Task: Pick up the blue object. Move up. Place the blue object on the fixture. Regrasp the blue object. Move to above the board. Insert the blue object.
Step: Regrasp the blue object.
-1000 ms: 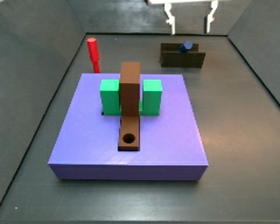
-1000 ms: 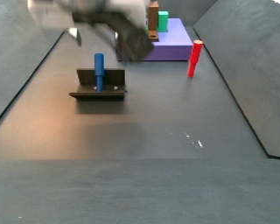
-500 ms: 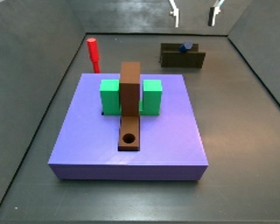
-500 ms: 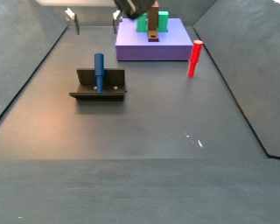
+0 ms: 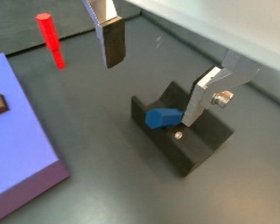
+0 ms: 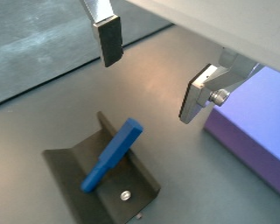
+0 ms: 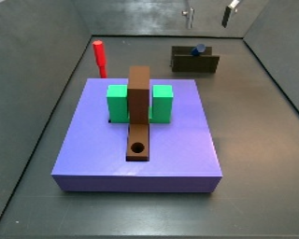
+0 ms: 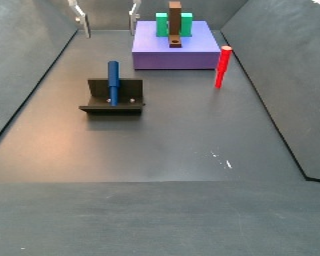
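Compared with a second ago, the gripper (image 7: 208,13) is being raised higher above the fixture (image 7: 194,62), jaws apart and empty; the blue object (image 8: 113,82) is being left leaning there, awaiting regrasp.

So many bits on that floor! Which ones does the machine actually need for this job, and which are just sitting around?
Needed:
- blue object, leaning in the fixture
- board with the holed brown bar
- hand, open, empty, high above the fixture

Just sitting:
- red peg, upright beside the board
- green blocks
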